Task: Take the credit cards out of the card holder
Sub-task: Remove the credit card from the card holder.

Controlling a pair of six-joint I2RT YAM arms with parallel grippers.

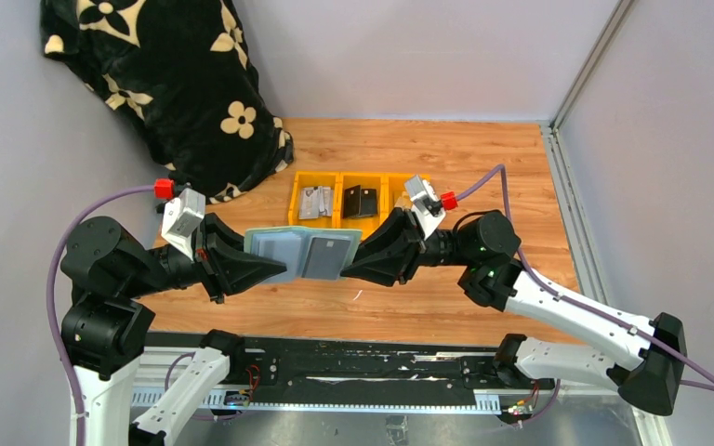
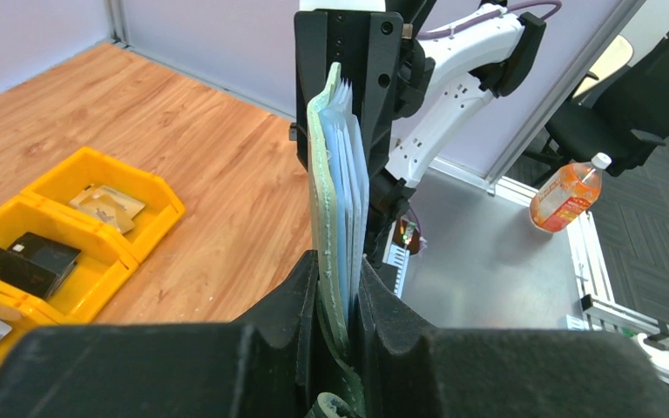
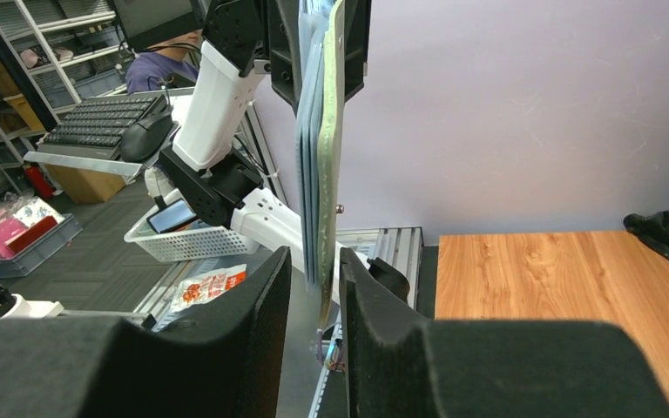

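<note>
Left hand [image 1: 268,266] clamped on left edge of card holder [image 1: 284,251], right hand [image 1: 351,262] part open around right edge. Holder open in air between them, above wooden surface [image 1: 446,158], inner pockets facing up. Likely held so to keep pockets spread. Dark credit card [image 1: 327,255] sits in right-half pocket, not out yet. Can't tell if right fingers catch card, only flap, or neither. Behind: yellow bins [image 1: 363,175] with small items, floral cushion [image 1: 177,93] back left, both well apart. Left hand busy holding, right one likely there to pull card.
</note>
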